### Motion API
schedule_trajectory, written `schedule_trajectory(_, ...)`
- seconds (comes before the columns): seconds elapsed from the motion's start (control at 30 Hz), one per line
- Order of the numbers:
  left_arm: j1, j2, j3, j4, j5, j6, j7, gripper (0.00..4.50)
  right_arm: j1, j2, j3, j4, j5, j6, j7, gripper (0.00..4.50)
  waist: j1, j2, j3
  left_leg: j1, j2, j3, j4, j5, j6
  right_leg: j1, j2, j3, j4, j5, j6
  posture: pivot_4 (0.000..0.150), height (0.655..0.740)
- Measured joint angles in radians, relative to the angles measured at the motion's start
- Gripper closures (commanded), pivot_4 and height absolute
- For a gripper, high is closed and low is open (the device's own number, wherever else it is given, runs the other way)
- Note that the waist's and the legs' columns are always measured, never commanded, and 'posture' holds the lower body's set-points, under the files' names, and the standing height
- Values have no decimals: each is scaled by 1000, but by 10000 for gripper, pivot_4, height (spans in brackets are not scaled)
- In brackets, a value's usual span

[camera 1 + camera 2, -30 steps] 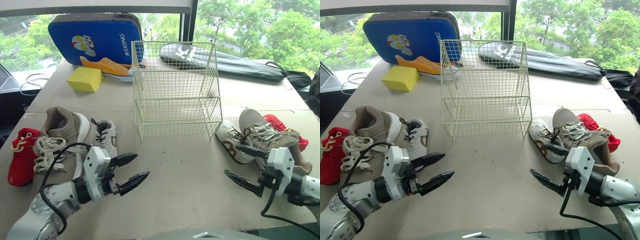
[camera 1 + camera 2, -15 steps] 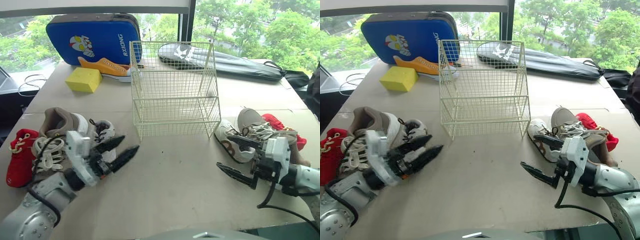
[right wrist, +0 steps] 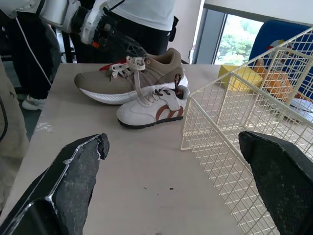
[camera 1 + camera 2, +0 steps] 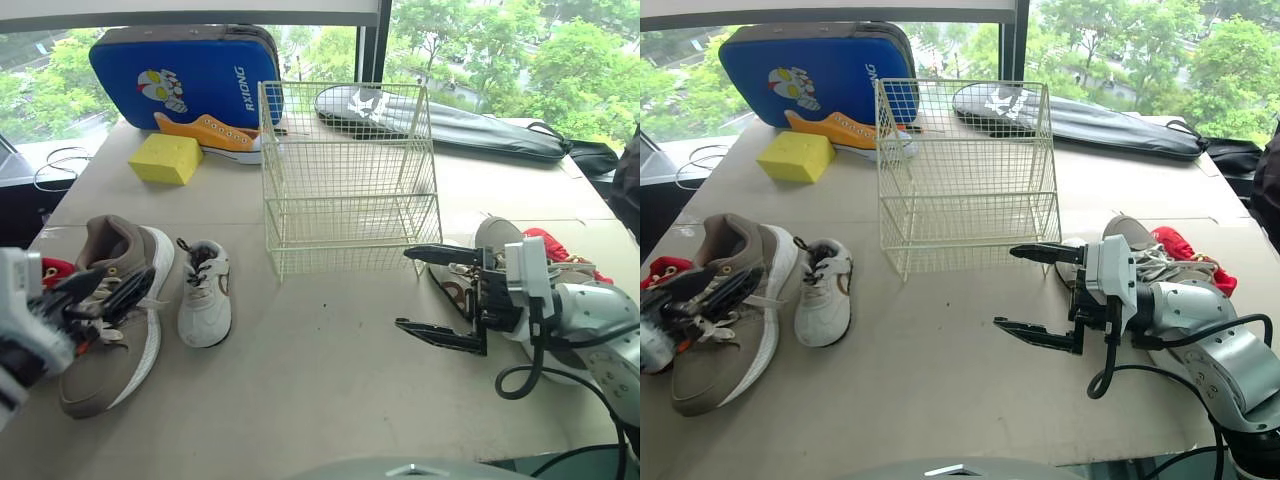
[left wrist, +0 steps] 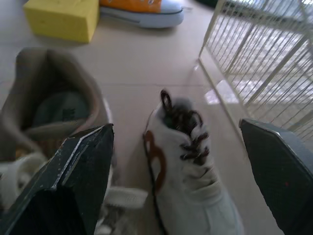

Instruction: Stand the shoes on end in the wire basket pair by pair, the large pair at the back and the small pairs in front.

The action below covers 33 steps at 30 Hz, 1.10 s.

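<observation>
The cream wire basket [image 4: 350, 175] stands at the table's centre with nothing in it. To its left lie a large tan shoe [image 4: 115, 300] and a small white shoe [image 4: 205, 295]; a red shoe [image 4: 52, 268] peeks out behind the tan one. My left gripper [image 4: 135, 288] is open over the tan shoe's laces, and the small white shoe [image 5: 190, 171] lies ahead of its fingers. Right of the basket lie a white-and-brown small shoe [image 4: 455, 285], a tan shoe [image 4: 500, 238] and a red shoe [image 4: 560, 248]. My right gripper [image 4: 402, 288] is open, holding nothing, just in front of the basket's right corner.
At the back of the table are an orange shoe [image 4: 210, 135], a yellow block [image 4: 165, 158], a blue case [image 4: 185, 75] and a black racket bag [image 4: 450, 120]. A person [image 3: 142, 19] stands beyond the table's left side.
My left arm has drawn back to the left, from the table's middle to over the large tan shoe. My right gripper has swung left to the basket's front right corner.
</observation>
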Motion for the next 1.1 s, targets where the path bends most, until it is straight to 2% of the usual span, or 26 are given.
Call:
schedule_trajectory(0.1, 109, -66, 57, -80, -14, 4, -20, 0, -28, 6, 21, 16, 20, 2, 30, 569, -4, 0, 0, 0, 0, -1, 0, -3, -4, 0, -1, -1, 0, 0, 0, 1500, 7400)
schedule_trajectory(0.23, 183, -79, 128, -74, -12, 4, -43, 0, -78, 18, 68, 54, 18, 1, 76, 569, -2, 0, 0, 0, 1, -6, 0, -3, -6, 0, -1, -7, 1, -1, 1, 1500, 7400)
schedule_trajectory(0.37, 194, -75, 133, -67, -13, 4, -52, 0, -101, 27, 79, 96, 17, 0, 107, 569, -2, 1, 0, 0, 1, -7, 0, -2, -7, 0, -1, -8, 1, -2, 4, 1500, 7400)
schedule_trajectory(0.6, 160, -49, 117, -44, 10, 1, -88, 0, -121, 20, 77, 121, 11, 2, 145, 569, -6, 1, 0, 0, 0, -8, -1, -1, -6, 0, 0, -9, 0, 0, 0, 1500, 7400)
schedule_trajectory(0.73, 118, -31, 74, -95, -98, -4, -184, 0, -103, -3, 64, 116, 12, 20, 132, 569, 0, 0, 0, -1, 0, -9, -1, -2, -7, 0, -1, -9, 0, 0, 0, 1500, 7400)
schedule_trajectory(0.8, 109, 18, 35, -163, -140, -9, -248, 0, -48, -50, 37, 102, 4, 36, 113, 569, 5, 1, 0, -2, -1, -9, -1, -2, -8, 0, -2, -9, 0, 0, 0, 1500, 7400)
schedule_trajectory(0.83, 65, 42, -35, -245, -131, -47, -313, 0, 29, -103, -9, 72, -12, 74, 73, 569, 12, 2, 0, -2, -2, -8, -1, -2, -8, 0, -2, -9, -2, 0, 0, 1500, 7400)
schedule_trajectory(0.9, 36, 54, -87, -303, -106, -79, -367, 0, 72, -125, -33, 60, -32, 100, 36, 569, 13, 2, 0, -1, -2, -7, 0, -2, -9, 0, -2, -8, -1, 0, 0, 1500, 7400)
schedule_trajectory(0.93, -1, 99, -151, -326, -70, -109, -447, 0, 146, -149, -83, 13, -46, 143, -25, 569, 15, 3, 0, -1, -2, -7, -1, -2, -9, 0, -1, -8, -2, 0, 0, 1500, 7400)
schedule_trajectory(1.1, -150, 176, -337, -295, 28, -177, -606, 0, 327, -166, -241, -127, -36, 279, -192, 569, 20, 5, 1, 0, 0, -10, -1, -1, -10, 0, 3, -8, -1, -2, 3, 1500, 7400)
